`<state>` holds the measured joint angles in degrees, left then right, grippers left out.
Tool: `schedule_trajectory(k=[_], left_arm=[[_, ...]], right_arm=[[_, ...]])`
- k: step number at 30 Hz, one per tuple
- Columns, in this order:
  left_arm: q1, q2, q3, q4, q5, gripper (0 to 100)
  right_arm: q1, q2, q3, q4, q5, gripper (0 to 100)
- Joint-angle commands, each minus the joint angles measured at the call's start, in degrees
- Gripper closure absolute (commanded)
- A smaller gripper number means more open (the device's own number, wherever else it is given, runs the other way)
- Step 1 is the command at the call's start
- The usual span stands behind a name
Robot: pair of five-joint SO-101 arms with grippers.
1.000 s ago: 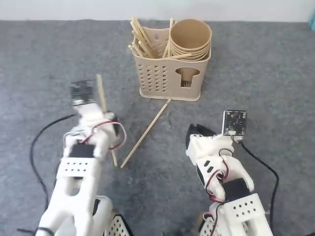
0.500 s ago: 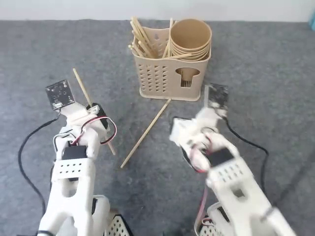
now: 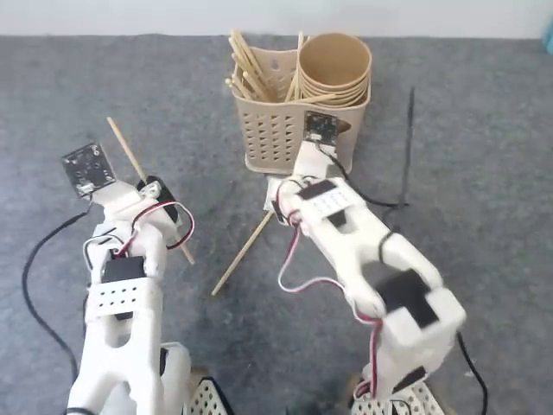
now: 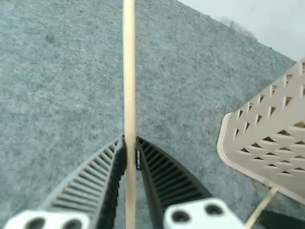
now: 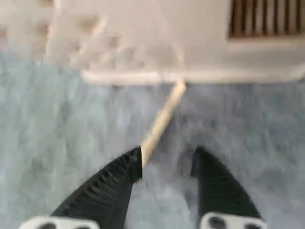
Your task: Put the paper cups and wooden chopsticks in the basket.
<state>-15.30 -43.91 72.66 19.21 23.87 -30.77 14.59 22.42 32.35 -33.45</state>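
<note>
A beige slotted basket (image 3: 289, 130) at the back middle holds stacked paper cups (image 3: 335, 62) and several wooden chopsticks (image 3: 249, 73). My left gripper (image 3: 164, 210) is at the left of the table, shut on a chopstick (image 3: 130, 154) that slants up past its fingers; the left wrist view has this chopstick (image 4: 128, 71) pinched between the jaws of my left gripper (image 4: 130, 155). Another chopstick (image 3: 246, 248) lies on the mat with one end at the basket's base. My right gripper (image 3: 275, 197) is down at the mat there, and my right gripper (image 5: 167, 160) is open, with that chopstick (image 5: 162, 119) beside one fingertip.
A grey mat (image 3: 484, 216) covers the table. A black cable (image 3: 406, 143) trails across it right of the basket. The basket's corner (image 4: 267, 143) lies close to the left gripper's side. Both arm bases stand at the front edge.
The right arm has swung forward and left from the front right to the lying chopstick by the basket. The left arm has drawn left, tilting its held chopstick further.
</note>
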Motion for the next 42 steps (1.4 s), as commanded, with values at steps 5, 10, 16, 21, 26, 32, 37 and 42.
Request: schedule_trajectory(k=[5, 10, 16, 21, 26, 32, 37, 42], left_arm=[[-0.2, -2.1, -0.7, -2.1, 0.4, 99], [-0.1, -2.1, -0.7, -2.1, 0.4, 99], [-0.1, -2.1, -0.6, -1.9, 0.3, 99], [0.0, -2.1, -0.2, -2.0, 0.3, 99], [0.0, -2.1, 0.0, -2.0, 0.3, 99], [0.0, -2.1, 0.0, -2.0, 0.3, 99], [0.0, -2.1, 0.0, -2.0, 0.2, 99], [0.0, -2.1, 0.0, -2.0, 0.2, 99]], right_arm=[[1.5, 2.5, -9.8, -1.3, -0.6, 88.8], [3.6, 5.4, -11.2, -0.7, -3.0, 88.9], [4.0, 5.7, -11.3, 2.9, -3.8, 89.0], [3.9, 5.9, -11.4, 4.4, -3.8, 89.0], [3.9, 6.3, -11.3, 4.4, -3.8, 89.1], [3.9, 6.4, -10.9, 5.1, -3.8, 99.1], [3.6, 5.7, -11.1, 12.1, -4.0, 99.1], [1.6, 2.1, -10.6, 21.3, -4.1, 99.1]])
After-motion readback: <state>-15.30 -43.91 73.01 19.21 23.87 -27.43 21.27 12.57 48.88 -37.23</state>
